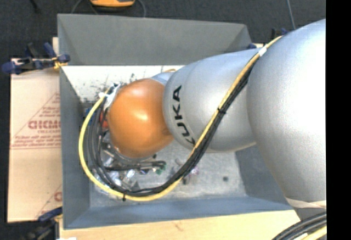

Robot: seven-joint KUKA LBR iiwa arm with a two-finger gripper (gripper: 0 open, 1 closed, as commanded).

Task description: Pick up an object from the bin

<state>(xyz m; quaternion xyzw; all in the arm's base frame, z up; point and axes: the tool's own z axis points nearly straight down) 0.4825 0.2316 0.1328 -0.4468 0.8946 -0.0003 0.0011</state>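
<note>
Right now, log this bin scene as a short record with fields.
arm: silver KUKA arm, reaching in from the right to the bin's left half
wrist: orange rounded cover, with yellow and black cables looping round it
bin: grey metal bin, speckled pale floor
contents: heap of small dark and clear things beside the cover's lower edge
held item: cannot tell

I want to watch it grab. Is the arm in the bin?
In: its orange cover sits low inside the bin, between its walls.
</note>
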